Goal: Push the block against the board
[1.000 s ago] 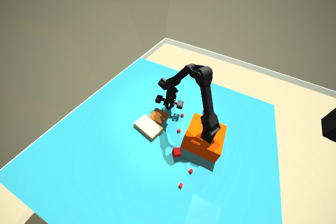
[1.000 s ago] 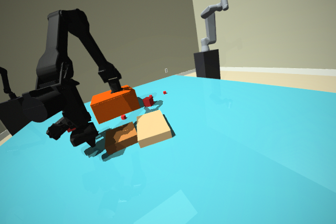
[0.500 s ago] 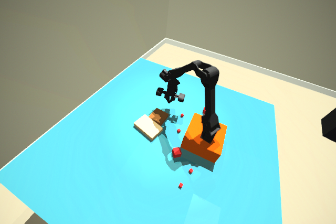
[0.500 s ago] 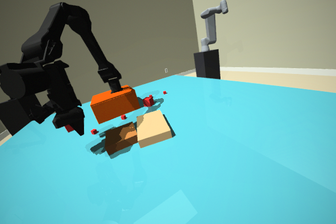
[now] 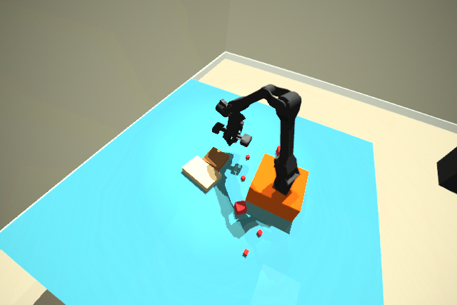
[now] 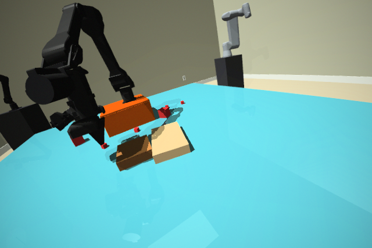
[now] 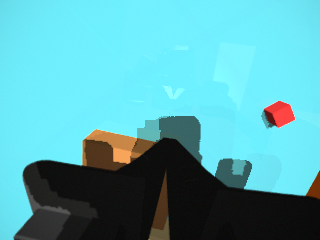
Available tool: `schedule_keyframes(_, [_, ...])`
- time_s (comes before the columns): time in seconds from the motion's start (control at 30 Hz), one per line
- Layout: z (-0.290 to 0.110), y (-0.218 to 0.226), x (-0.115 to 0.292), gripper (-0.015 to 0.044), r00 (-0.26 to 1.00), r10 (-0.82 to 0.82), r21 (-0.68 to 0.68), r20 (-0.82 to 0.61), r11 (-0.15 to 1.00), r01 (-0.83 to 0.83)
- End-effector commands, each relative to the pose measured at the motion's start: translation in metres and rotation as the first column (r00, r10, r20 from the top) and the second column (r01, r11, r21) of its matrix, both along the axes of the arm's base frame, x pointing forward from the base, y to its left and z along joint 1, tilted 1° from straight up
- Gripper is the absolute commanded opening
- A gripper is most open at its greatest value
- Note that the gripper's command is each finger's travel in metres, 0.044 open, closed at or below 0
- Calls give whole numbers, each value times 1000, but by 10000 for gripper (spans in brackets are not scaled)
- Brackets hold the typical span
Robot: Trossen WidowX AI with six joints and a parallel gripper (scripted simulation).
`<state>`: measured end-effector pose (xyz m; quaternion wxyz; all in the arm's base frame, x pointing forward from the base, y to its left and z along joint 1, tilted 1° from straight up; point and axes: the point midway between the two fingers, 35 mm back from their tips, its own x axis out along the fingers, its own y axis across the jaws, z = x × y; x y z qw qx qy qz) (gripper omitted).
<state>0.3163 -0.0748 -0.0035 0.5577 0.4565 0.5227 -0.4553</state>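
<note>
1. the black arm stands on an orange base block set on the blue table top; its shoulder rises from the block and the forearm reaches down toward the two wooden pieces.
2. the gripper hangs in the air above the table, clear of the wood, with its fingers pressed together and nothing between them. in the wrist view the two dark fingers meet in a point.
3. the square block, dark brown, lies flat on the table just below and ahead of the gripper.
4. the board, pale cream, lies flat right beside the block; in the exterior view one side of the block runs along one side of the board with no gap showing.
5. in the top view the block sits at the board's far side, touching it; whether an edge lines up exactly cannot be told.
6. small red cubes are scattered on the table near the base, the largest by its front corner and one showing in the wrist view.
7. a grey arm on a black pedestal stands well apart by the wall.
</note>
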Motion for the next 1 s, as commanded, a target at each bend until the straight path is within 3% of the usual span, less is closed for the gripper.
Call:
schedule_keyframes(0.0, [-39,1,-4,0,999,-51,8,-16,999,51])
schedule_keyframes(0.97, [-52,24,-4,0,998,-67,11,-16,998,67])
